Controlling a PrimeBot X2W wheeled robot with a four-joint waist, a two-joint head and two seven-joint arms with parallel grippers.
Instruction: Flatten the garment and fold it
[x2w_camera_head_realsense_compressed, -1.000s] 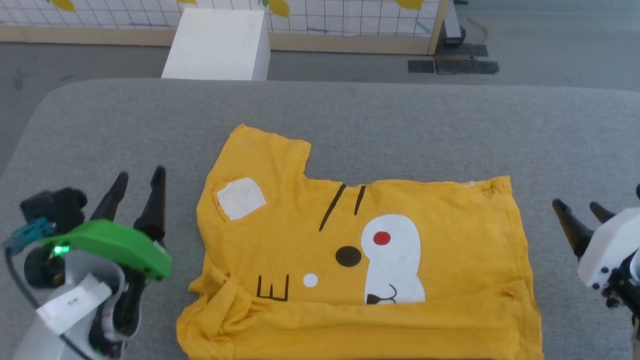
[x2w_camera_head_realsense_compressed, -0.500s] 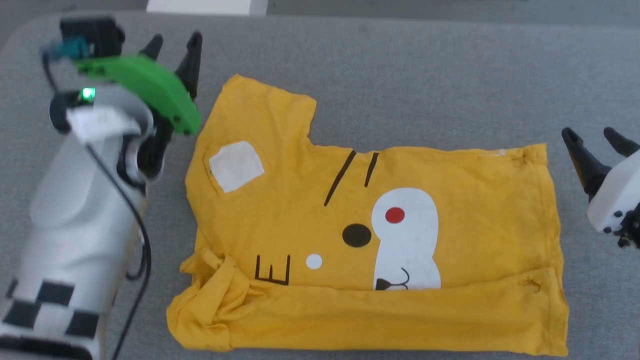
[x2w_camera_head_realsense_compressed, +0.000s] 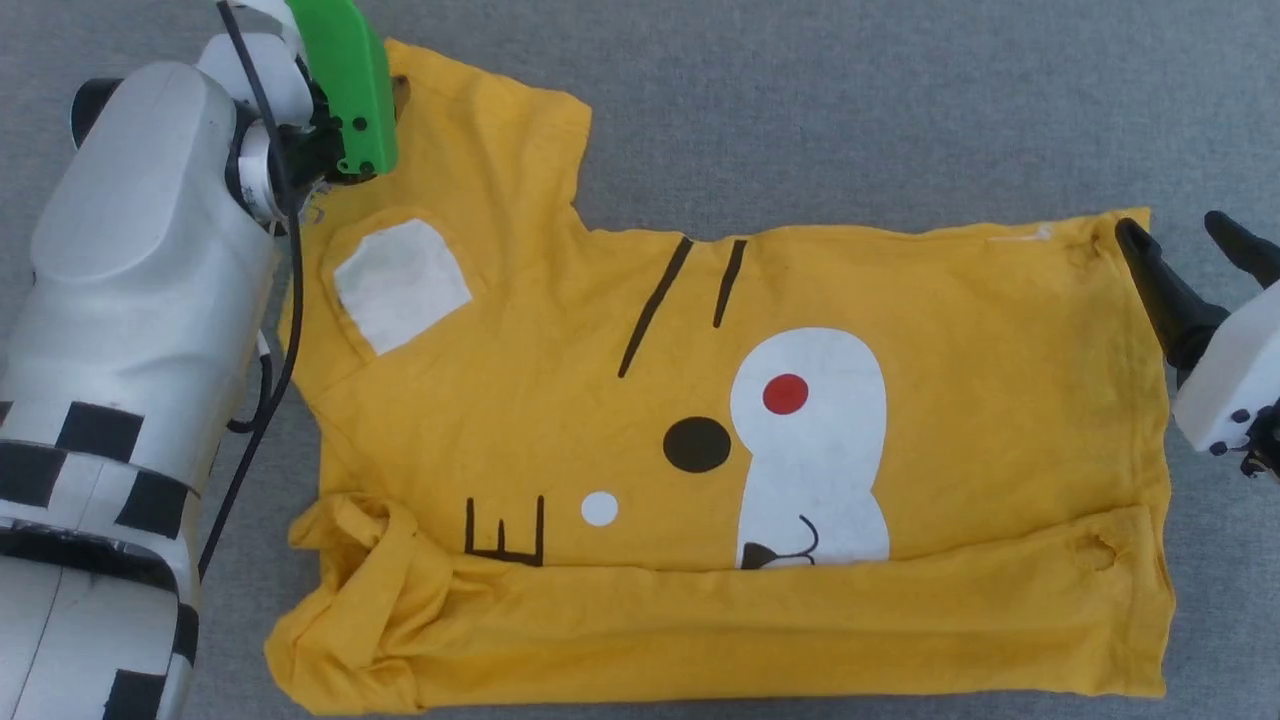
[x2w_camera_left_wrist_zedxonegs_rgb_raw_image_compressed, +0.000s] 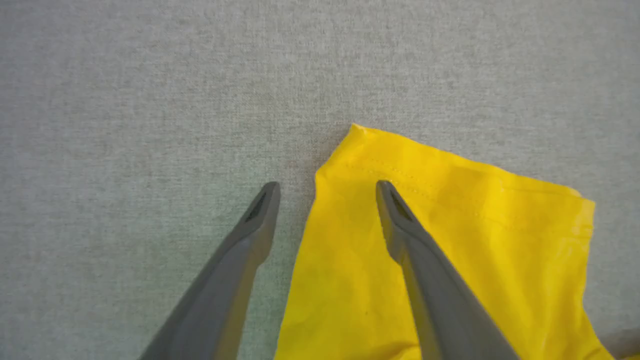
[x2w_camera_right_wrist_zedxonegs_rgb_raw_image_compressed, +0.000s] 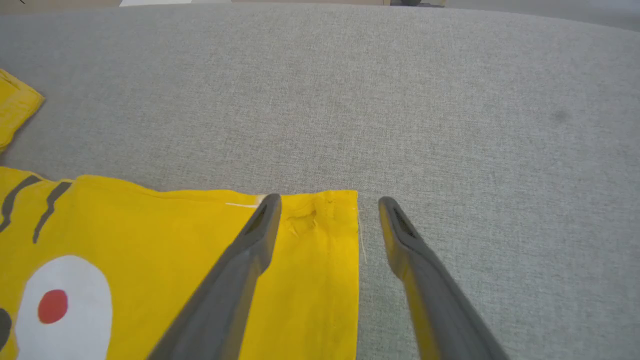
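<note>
**A:** Where does the garment lie, nearest part first?

**B:** The T-shirt (x2w_camera_head_realsense_compressed: 560, 330) is print-up on the grey upholstered surface (x2w_camera_head_realsense_compressed: 850, 120). Its nearest strip (x2w_camera_head_realsense_compressed: 750, 630) is turned up over the bottom of the print. At the left end of that strip there is a bunched sleeve (x2w_camera_head_realsense_compressed: 370, 570), crumpled and not flat.

**A:** Grippers?

**B:** Left gripper (x2w_camera_left_wrist_zedxonegs_rgb_raw_image_compressed: 326, 186): fingers spread wide, holding nothing. The edge of the far sleeve (x2w_camera_left_wrist_zedxonegs_rgb_raw_image_compressed: 450, 225) runs between them, with one finger over cloth and the other over bare grey. The sleeve's corner is just beyond the tips. Cannot tell whether there is contact with the cloth.

Right gripper (x2w_camera_right_wrist_zedxonegs_rgb_raw_image_compressed: 328, 199): also spread wide and empty. The far hem corner (x2w_camera_right_wrist_zedxonegs_rgb_raw_image_compressed: 340, 210) sits between the fingers, one finger over the shirt and the other off it. A small pucker (x2w_camera_right_wrist_zedxonegs_rgb_raw_image_compressed: 302, 220) lies just beside the cloth-side finger.

**A:** Which step?

**B:** Judgement: one lengthwise fold is in and the second has not begun. Both grippers straddle far corners, ready to pinch. The next move calls for closing on both corners together, catching every layer, lifting evenly and carrying the far edge toward the near strip.

**A:** Anything in the way?

**B:** Bare grey surface lies beyond both sets of tips. Risks:
- The sleeve juts past the body's far edge, so the two grips are not level and the fold may skew.
- The crumpled sleeve would be trapped if it is not smoothed first.
</note>
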